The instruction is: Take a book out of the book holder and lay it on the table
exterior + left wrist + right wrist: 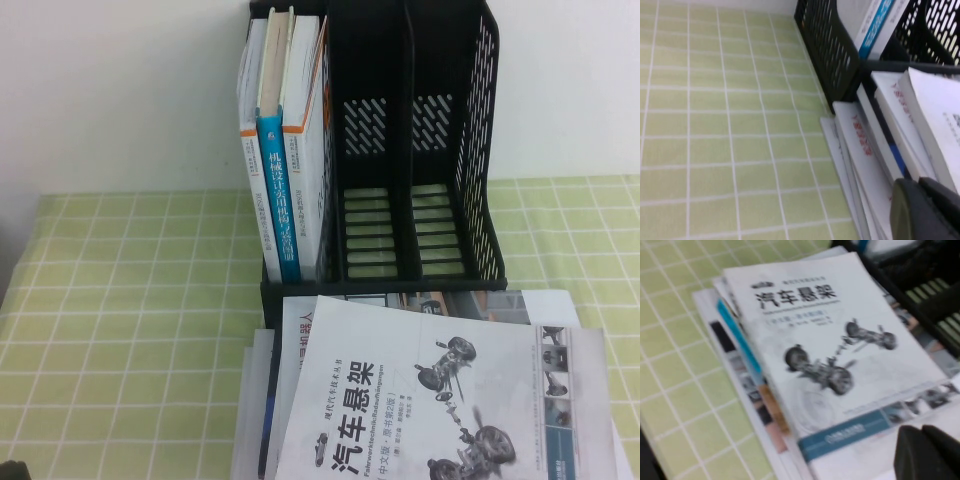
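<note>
1. The right gripper [922,452] hangs pressed shut and empty just over the book [840,340]; the left gripper [922,210] is beside the pile, also shut and empty.
2. The book tops an uneven stack before the book holder [440,150]; a nudge might slide it off onto the table [130,300].

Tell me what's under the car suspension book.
The book lies on a stack: a blue-spined book and white brochures on the table. Their covers are mostly hidden.

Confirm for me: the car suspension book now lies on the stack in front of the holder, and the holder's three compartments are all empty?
Not quite. The book does lie on the stack before the holder, but the high view shows books standing in the holder's left compartment; only the other two are empty.
</note>
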